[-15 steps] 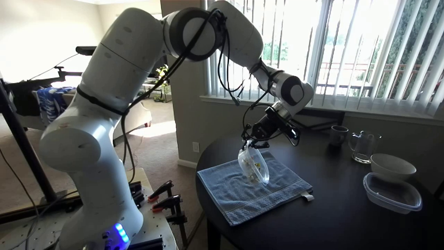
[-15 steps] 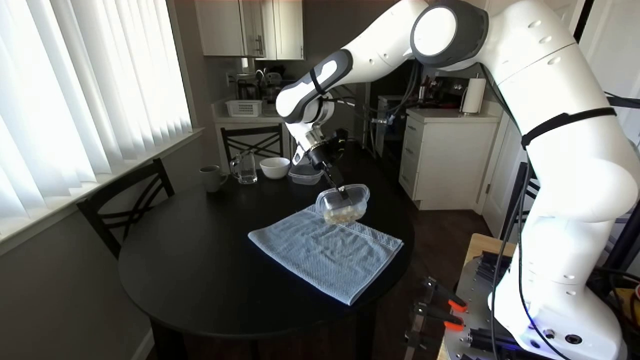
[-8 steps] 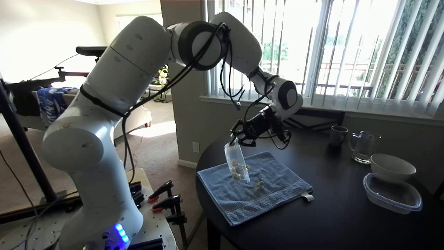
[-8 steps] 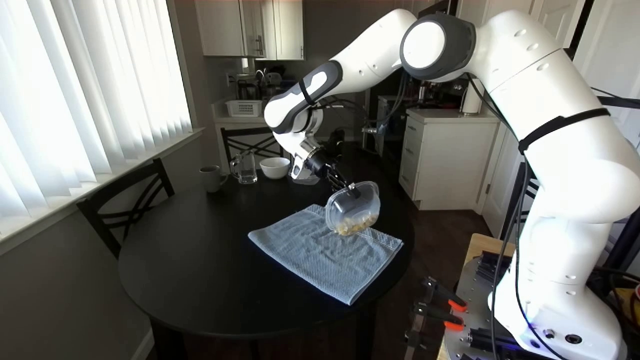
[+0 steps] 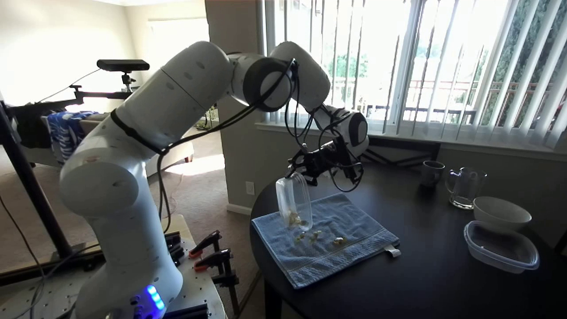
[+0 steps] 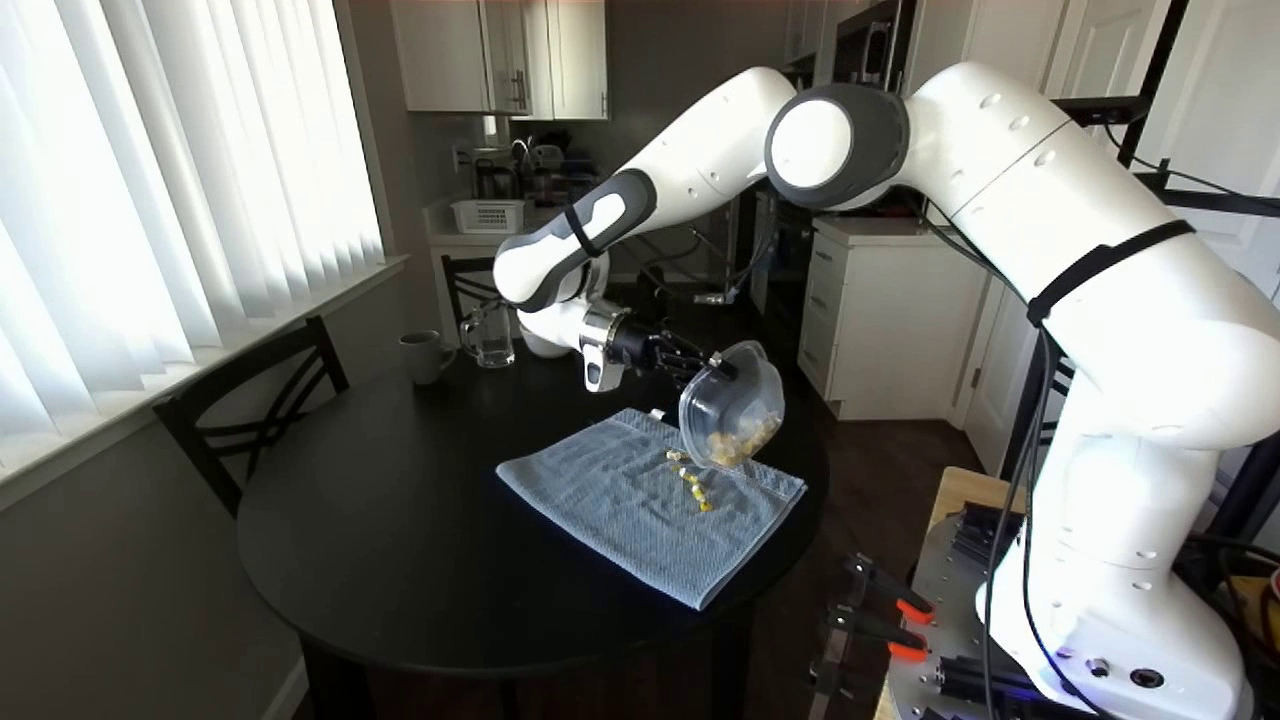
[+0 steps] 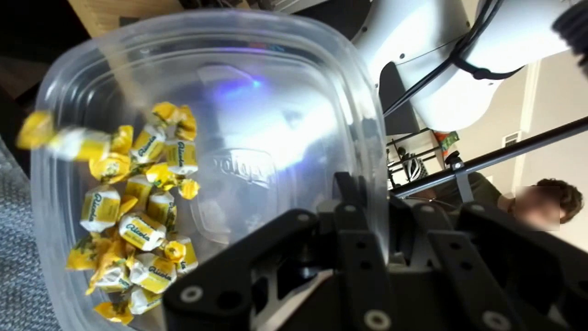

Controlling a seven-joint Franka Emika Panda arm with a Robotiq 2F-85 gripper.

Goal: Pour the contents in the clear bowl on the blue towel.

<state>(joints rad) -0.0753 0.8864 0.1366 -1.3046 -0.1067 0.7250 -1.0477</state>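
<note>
The clear bowl (image 5: 294, 199) is tipped onto its side above the blue towel (image 5: 310, 266), its opening facing away from the robot base. My gripper (image 5: 294, 170) is shut on its upper wall, one finger inside and one outside, as the wrist view (image 7: 379, 197) shows. The contents (image 7: 142, 230) are yellow-and-white wrapped candies. Many lie heaped in the low side of the bowl (image 6: 730, 400), and one blurred candy (image 7: 78, 143) is at the rim. Several spilled candies (image 6: 692, 485) lie in a line on the towel. The bowl's lower edge is clear above the towel.
On the dark round table (image 5: 425, 274) stand a white bowl (image 5: 500, 210), another clear container (image 5: 502, 248), a glass mug (image 5: 469, 188) and a grey mug (image 5: 432, 173). Clamps (image 5: 217, 257) sit on the robot's base. A person (image 7: 546, 204) is in the wrist view's background.
The arm has raised and drawn the held bowl back toward the robot base. The bowl has tipped further over. Several candies have dropped onto the towel.
</note>
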